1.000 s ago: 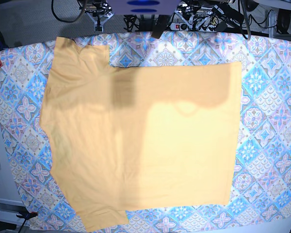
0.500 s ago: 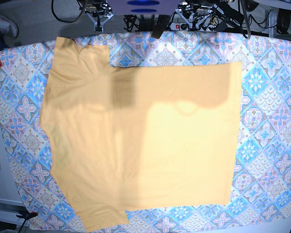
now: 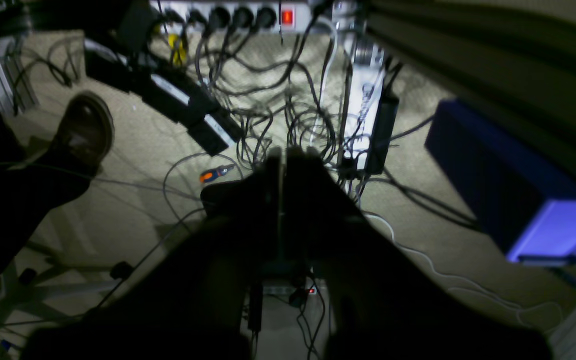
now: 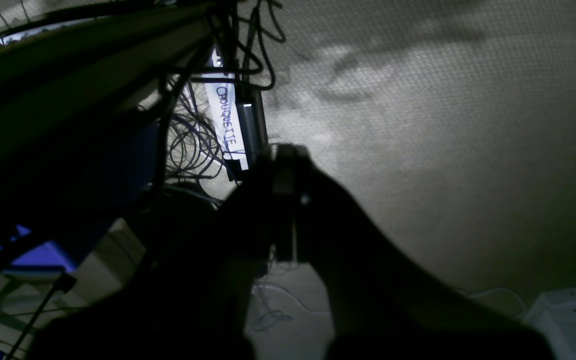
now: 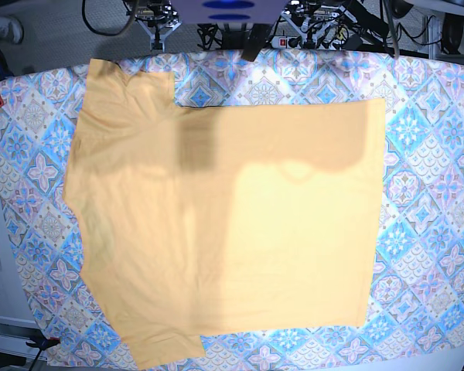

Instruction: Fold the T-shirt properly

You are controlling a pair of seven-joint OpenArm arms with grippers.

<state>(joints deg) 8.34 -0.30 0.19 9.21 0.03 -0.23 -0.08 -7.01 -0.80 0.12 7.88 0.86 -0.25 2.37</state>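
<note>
Base view: the yellow-orange T-shirt (image 5: 224,224) lies spread flat on the blue-pink tile-patterned cloth (image 5: 425,193), sleeves toward the left, hem edge toward the right, plain side up with no lettering showing. No fold looks made yet, in my judgement.

Risks as I see them: a pinch taken too deep could lift the patterned cloth along with the shirt. Grabbing only one layer could let the fabric bunch and skew the fold. The lower left sleeve reaches the cloth's near edge and could slide off if dragged.

My left gripper (image 3: 293,150) is pressed fully shut, holding nothing, and points at a carpeted floor strewn with cables (image 3: 268,90) and a power strip (image 3: 228,15). My right gripper (image 4: 283,150) is likewise fully shut and empty, over bare carpet (image 4: 443,125). Neither touches the shirt.
</note>
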